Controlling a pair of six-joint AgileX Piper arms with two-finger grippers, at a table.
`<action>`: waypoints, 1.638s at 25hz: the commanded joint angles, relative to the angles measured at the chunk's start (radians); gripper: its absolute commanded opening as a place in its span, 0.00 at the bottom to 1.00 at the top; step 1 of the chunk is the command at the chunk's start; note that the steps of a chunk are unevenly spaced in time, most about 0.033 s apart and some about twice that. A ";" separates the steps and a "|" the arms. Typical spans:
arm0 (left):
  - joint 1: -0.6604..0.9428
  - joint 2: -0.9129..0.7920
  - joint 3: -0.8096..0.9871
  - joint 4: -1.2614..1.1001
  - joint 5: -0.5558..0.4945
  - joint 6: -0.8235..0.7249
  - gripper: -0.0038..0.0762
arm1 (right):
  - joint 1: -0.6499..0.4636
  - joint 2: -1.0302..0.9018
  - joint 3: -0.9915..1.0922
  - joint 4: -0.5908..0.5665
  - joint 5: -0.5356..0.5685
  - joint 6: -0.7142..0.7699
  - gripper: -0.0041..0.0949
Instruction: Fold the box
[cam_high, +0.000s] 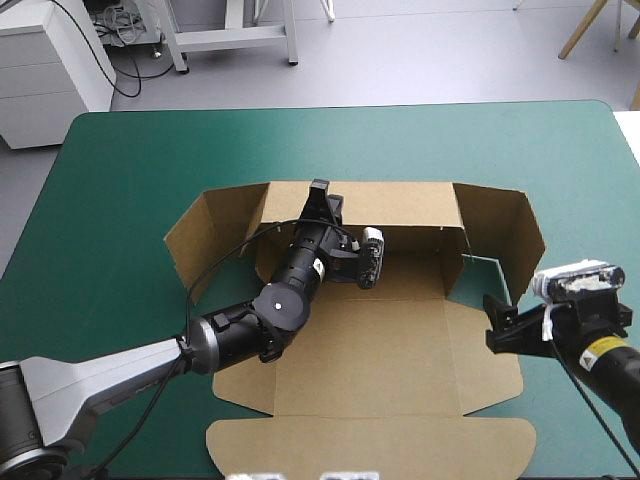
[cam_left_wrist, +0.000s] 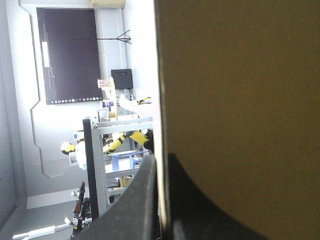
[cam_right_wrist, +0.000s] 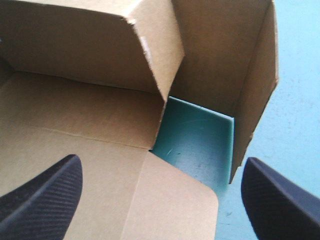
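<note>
Left end effector (cam_high: 320, 190) pinches the box's (cam_high: 400, 340) raised back wall — right end effector (cam_right_wrist: 161, 162) stands wide open.

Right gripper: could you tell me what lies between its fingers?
The right wrist view shows the right gripper open, a flat flap of the box and bare teal-green cover between its fingers.

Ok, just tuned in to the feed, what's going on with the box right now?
The left hand is shut on the top edge of the far wall of the box, and that wall stands upright. The flaps at both ends of it are angled up too. The base and the near lid panel lie flat on the teal-green cover. The right hand is open and holds nothing. It sits at the box's right edge, facing the corner where the far wall meets the right flap.
</note>
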 joint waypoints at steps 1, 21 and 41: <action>-0.007 -0.041 -0.018 0.096 0.021 -0.014 0.04 | -0.005 0.116 -0.107 -0.123 -0.095 0.086 0.87; -0.107 -0.040 -0.018 0.096 0.157 -0.020 0.04 | -0.291 0.917 -0.997 0.164 0.325 -0.155 0.87; -0.059 -0.040 -0.018 0.096 0.117 -0.081 0.04 | -0.341 1.100 -1.060 0.220 0.527 -0.208 0.87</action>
